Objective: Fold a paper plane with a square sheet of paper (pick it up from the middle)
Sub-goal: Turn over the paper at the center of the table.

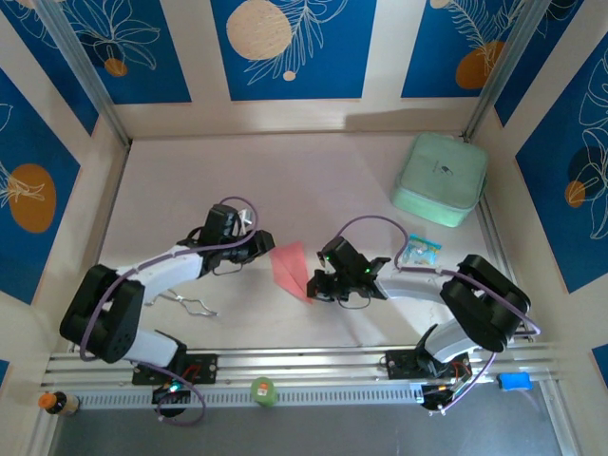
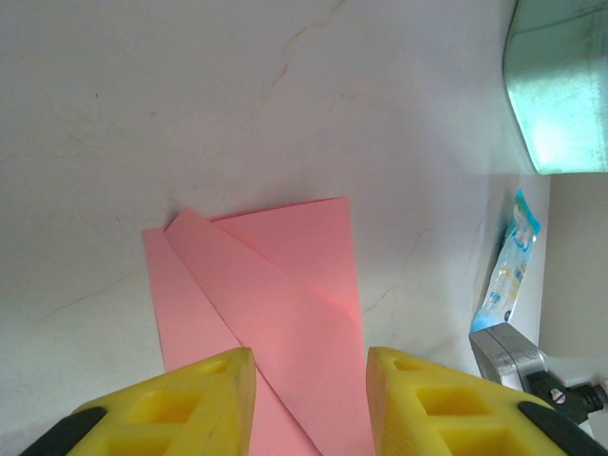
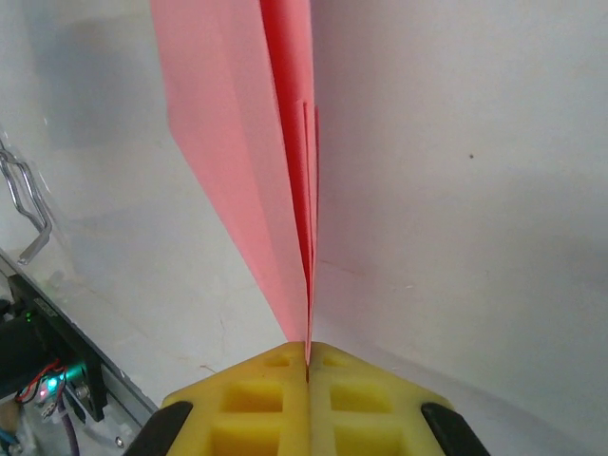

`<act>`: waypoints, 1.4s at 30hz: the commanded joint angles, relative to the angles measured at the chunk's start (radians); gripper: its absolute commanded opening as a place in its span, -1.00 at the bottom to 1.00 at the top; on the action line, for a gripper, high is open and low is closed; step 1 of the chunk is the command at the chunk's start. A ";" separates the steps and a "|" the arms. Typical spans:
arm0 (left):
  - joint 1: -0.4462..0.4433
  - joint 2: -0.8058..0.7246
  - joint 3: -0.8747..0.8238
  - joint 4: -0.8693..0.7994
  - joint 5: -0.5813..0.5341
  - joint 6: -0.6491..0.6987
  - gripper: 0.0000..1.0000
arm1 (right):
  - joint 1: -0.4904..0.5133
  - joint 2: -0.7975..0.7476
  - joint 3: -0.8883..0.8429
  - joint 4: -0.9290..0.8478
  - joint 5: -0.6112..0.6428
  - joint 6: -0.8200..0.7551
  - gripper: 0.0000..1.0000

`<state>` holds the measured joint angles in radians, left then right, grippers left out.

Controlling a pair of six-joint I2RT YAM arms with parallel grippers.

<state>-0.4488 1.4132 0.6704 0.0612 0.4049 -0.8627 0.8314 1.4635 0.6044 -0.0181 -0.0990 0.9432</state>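
Writing is scarce: the closed mint-green case (image 1: 440, 179), upper right of the overhead frame, bears a small dark mark too tiny to read, and the blue-and-white packet (image 1: 419, 252) below it has illegible print. At centre, the pink paper plane (image 1: 293, 269) is clenched by its pointed end in the right jaws; the left jaws stand released at its wide end.

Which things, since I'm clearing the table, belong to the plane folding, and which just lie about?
Job: thin pink-red folded paper plane; right gripper, shut on it; left gripper, open.
Lying about: mint-green rounded case; small blue-and-white packet; bent metal wire.
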 commanded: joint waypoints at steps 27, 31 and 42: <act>0.008 -0.198 -0.021 -0.110 -0.181 0.056 -0.15 | 0.090 -0.123 0.218 -0.488 0.551 -0.275 -0.97; 0.009 -0.207 -0.021 -0.123 -0.195 0.056 -0.15 | 0.157 -0.066 0.304 -0.641 0.781 -0.269 -0.97; 0.010 -0.386 -0.035 -0.289 -0.442 0.043 -0.03 | 0.304 0.302 0.563 -0.944 1.004 -0.167 -0.93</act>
<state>-0.4488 1.0832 0.6563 -0.1463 0.0788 -0.8280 1.1088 1.7187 1.1309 -0.8852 0.8474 0.7662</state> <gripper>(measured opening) 0.482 0.049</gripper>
